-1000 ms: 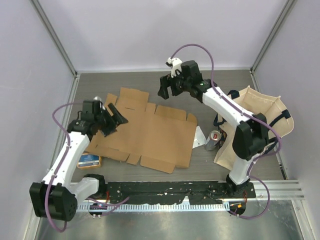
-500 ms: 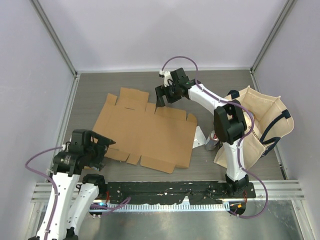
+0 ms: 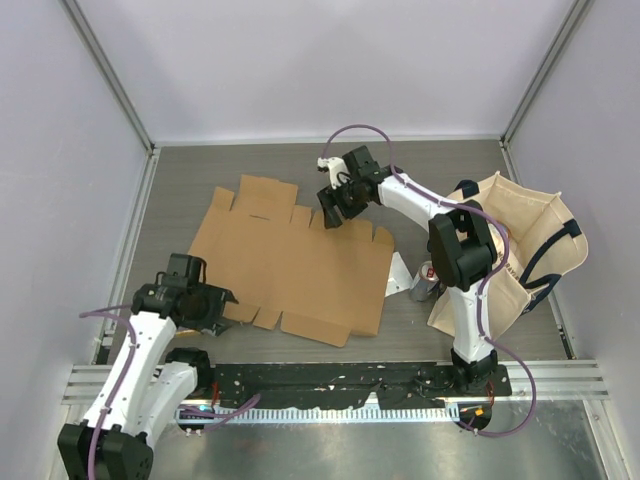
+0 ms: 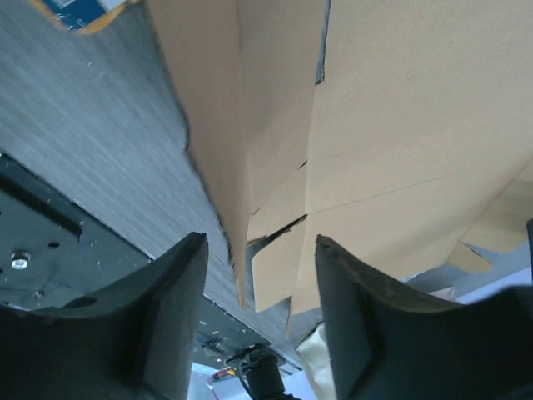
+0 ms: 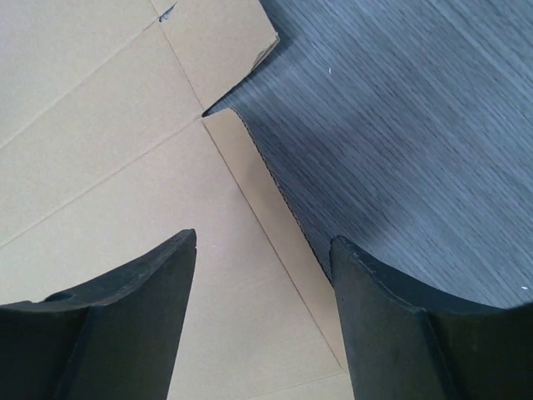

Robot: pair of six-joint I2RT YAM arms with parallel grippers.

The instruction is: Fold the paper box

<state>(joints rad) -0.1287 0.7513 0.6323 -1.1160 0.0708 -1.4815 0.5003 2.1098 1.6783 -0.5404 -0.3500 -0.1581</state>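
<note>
Paper box (image 3: 290, 262) flat; left gripper (image 3: 222, 303), right gripper (image 3: 333, 214) gape at edges.

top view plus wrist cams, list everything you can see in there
box: 1, brown, flat unfolded sheet, mid-table
tote: 1, beige with dark handles, right side of the table
can: 1, silver and red, between box and tote
scrap: 1, white, at the box's right edge
packet: 1, blue and orange, beside the box, mostly hidden in the top view
table: 1, grey
rail: 1, black, near edge
left hand: 1, black, open, a box flap edge between its fingers
right hand: 1, black, open, over the box's far edge
</note>
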